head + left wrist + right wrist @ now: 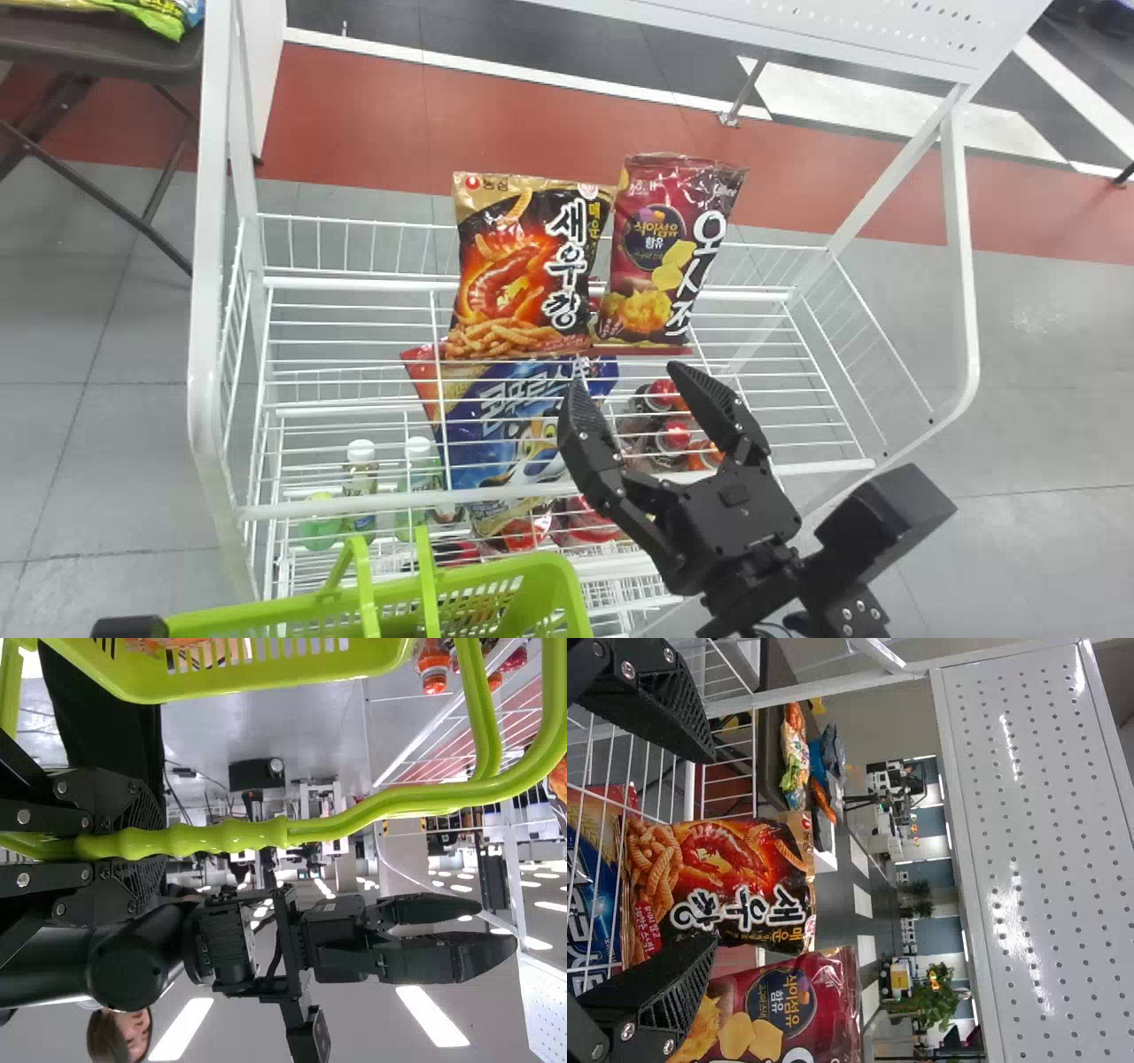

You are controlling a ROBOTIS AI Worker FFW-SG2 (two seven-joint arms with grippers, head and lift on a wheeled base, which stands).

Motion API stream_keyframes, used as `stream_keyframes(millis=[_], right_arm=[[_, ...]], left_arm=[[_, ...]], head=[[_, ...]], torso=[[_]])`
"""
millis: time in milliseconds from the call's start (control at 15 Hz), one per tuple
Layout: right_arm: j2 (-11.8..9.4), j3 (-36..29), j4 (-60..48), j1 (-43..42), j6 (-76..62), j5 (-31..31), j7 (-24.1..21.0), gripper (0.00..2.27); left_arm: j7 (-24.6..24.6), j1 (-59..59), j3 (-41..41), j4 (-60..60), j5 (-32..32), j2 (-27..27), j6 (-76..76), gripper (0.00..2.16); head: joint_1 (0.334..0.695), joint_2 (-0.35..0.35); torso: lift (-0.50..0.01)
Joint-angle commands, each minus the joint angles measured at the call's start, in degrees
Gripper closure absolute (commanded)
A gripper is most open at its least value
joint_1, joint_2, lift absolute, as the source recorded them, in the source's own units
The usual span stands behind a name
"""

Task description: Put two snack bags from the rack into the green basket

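In the head view, the right gripper (625,381) is hanging over the wire shelf's (275,509) front edge, its fingers spread apart and empty. Toward the back edge, in from both back corners, the black-and-orange snack bag (523,275) and the dark red snack bag (660,257) are standing side by side, the red one nearer the right corner. Below the wires, a blue bag (509,434) and white-capped bottles (361,452) are showing. The green basket (571,594) is sitting before the front edge, toward the left corner. The left wrist view is revealing the left gripper (146,843) clamping the basket's handle (239,835). The right wrist view is adding colourful packets (795,753) on a dark table (772,735) beyond the rack.
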Motion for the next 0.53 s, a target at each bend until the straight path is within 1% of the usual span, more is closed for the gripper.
stream_keyframes(millis=[0,467], right_arm=[[-0.1,0.0,-0.5,0.0,0.0,-0.2,0.0,0.09],[-0.1,0.0,-0.8,0.0,0.0,-0.2,-0.1,0.09]], left_arm=[[0.0,0.1,0.0,-0.4,-0.1,-0.1,0.0,1.47],[0.1,0.1,-0.1,-0.5,-0.1,-0.1,0.2,1.47]], head=[[0.695,-0.350],[0.695,-0.350]], torso=[[-0.006],[-0.006]])
